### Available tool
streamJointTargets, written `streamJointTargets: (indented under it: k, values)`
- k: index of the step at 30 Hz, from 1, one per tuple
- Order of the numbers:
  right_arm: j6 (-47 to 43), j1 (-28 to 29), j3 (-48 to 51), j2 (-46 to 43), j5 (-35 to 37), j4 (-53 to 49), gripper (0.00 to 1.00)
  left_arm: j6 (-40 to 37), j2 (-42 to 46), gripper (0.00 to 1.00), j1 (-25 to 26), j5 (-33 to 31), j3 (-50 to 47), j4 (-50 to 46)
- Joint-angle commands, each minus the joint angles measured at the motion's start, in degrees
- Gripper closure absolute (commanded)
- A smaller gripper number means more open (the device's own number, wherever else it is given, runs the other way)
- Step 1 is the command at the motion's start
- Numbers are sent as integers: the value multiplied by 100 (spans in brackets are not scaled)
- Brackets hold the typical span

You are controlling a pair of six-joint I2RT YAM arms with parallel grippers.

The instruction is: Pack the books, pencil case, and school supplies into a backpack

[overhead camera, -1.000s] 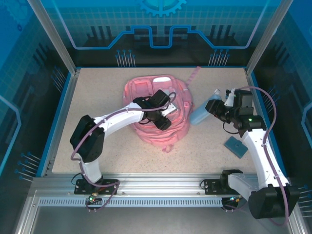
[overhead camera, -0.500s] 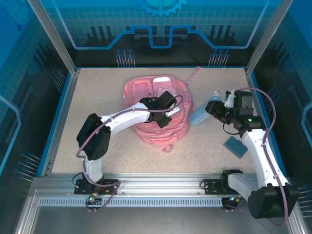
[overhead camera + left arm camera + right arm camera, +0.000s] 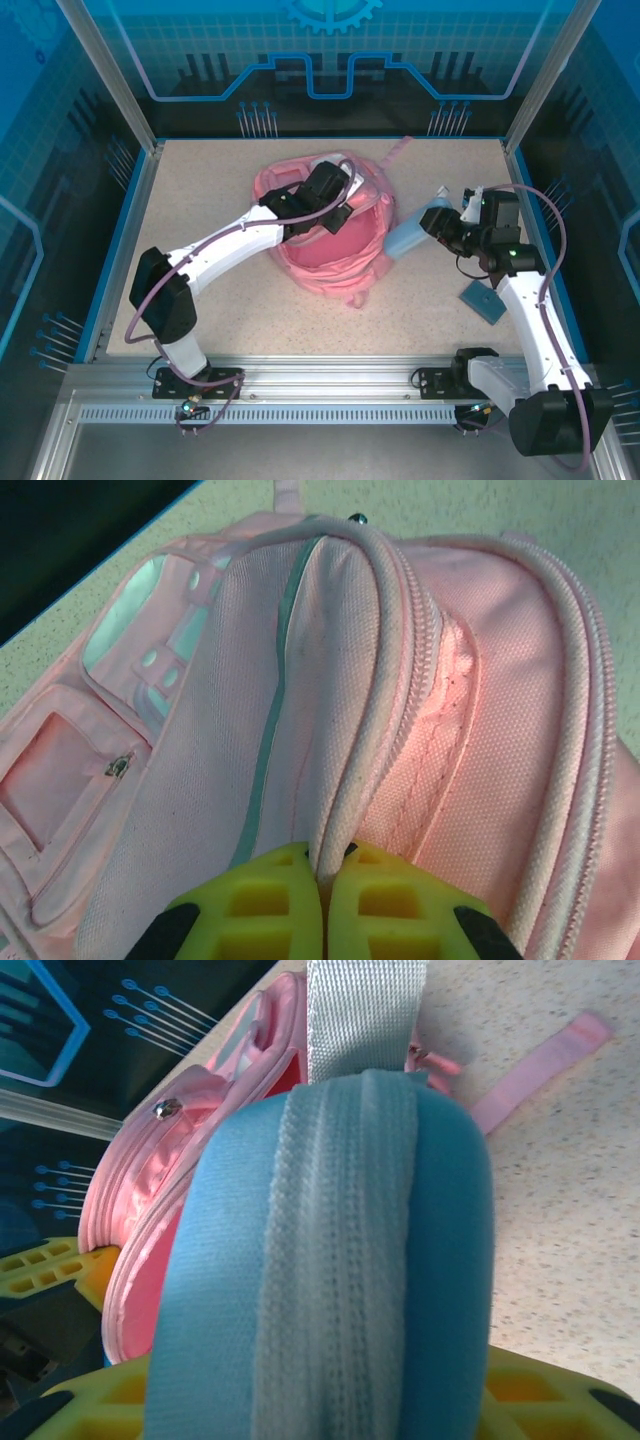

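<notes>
Though patches (image 3: 122, 628) are pale, the backpack (image 3: 330, 680) is pink.

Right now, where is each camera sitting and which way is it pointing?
Top external: above and behind the arm bases, looking down on the table, both arms, the backpack and pencil case.
Left wrist: on the left arm, looking along the left gripper, shut on the backpack's zipper rim.
Right wrist: on the right arm, looking past the right gripper and its pencil case toward the backpack.
Shared: both wrist views show the backpack's rim.
</notes>
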State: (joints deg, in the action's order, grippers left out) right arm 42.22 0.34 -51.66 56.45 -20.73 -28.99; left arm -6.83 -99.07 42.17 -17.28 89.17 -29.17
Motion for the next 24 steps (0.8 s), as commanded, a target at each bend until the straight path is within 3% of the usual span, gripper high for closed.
streamJointTargets:
  k: [1, 12, 19, 24]
  values:
    - [470, 96, 95, 29, -592, 754, 51, 608, -41, 100, 21, -90, 793, 660]
    - [1646, 1546, 408, 1477, 145, 2826, 52, 1209, -508, 100, 52, 105, 1985, 66]
    - [2484, 2142, 727, 2310, 1269, 4393, 52, 1320, -499, 100, 46, 84, 2081, -65]
    - [3008, 2409, 703, 3043, 1342, 5644, 49, 1409, -564, 100, 32, 97, 2173, -210]
